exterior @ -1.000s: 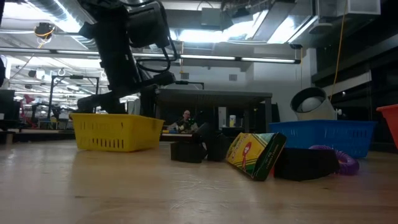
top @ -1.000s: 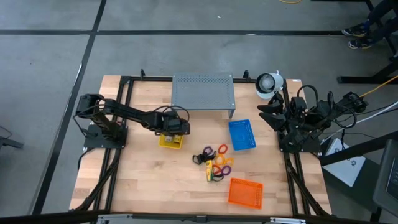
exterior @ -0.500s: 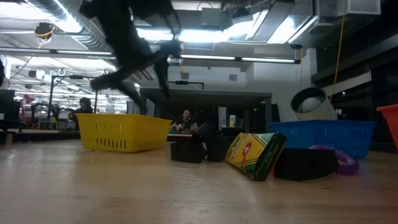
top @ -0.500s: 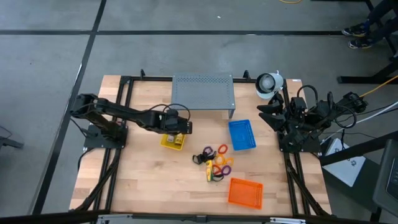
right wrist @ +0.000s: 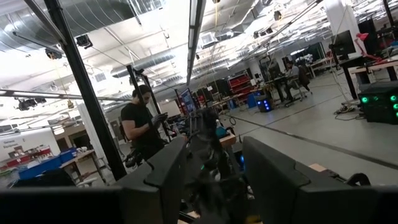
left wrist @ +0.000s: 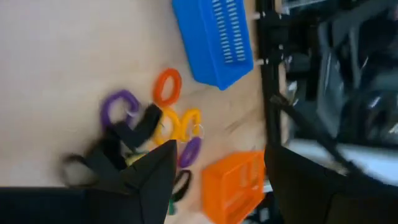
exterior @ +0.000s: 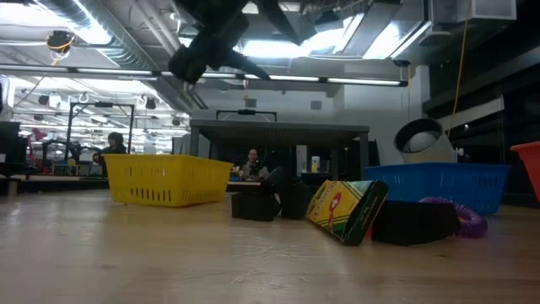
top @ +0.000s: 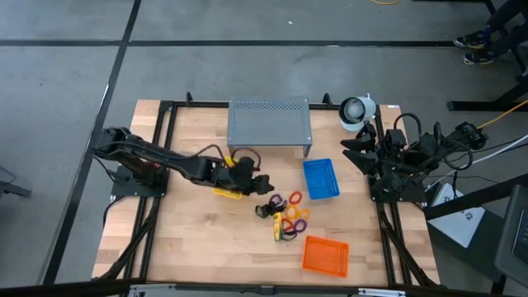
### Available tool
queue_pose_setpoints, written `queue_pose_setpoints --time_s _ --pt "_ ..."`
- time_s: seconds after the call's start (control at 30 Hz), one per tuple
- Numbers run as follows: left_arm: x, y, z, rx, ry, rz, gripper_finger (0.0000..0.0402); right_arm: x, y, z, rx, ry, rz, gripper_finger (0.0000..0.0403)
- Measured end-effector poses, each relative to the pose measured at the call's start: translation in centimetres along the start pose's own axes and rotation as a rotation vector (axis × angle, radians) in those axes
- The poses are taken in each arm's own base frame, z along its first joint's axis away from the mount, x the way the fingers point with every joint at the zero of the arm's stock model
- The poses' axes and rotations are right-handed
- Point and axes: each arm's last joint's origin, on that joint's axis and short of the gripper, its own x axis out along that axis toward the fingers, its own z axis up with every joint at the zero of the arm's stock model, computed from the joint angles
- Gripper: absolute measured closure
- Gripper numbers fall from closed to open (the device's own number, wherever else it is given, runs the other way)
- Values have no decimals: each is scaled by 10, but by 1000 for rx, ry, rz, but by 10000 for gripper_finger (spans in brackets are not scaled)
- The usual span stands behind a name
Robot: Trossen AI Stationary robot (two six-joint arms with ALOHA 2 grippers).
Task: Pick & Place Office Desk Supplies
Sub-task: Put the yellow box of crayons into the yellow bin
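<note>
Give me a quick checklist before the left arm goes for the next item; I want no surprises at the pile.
1. Left gripper empty, fingers open: ok, the left wrist view shows a clear gap with nothing held.
2. Left gripper clear of the yellow tray: ok, it sits between the tray and the pile.
3. Supplies within reach: ok, they lie just beyond the fingers.
4. Items separated for a clean grasp: not ok, loops, clips and the packet are bunched together.
5. Right gripper out of the way: ok, parked at the table's right edge.
</note>
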Motion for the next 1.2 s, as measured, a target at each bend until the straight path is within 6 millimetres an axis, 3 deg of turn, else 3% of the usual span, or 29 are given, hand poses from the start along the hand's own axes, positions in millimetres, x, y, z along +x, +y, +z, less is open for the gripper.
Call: queue_pose_setpoints --time_s 0.23,0.4,0.67,1.2 --pt "41 17 -50 -205 73 15 162 0 0 0 0 3 0 243" --pt "60 0 -68 -197 106 23 162 0 0 -1 0 8 7 243" --pt "86 -7 -68 -158 159 274 162 0 0 -1 17 10 11 243" --pt "88 -10 -56 -186 183 401 162 0 1 -2 15 27 57 243"
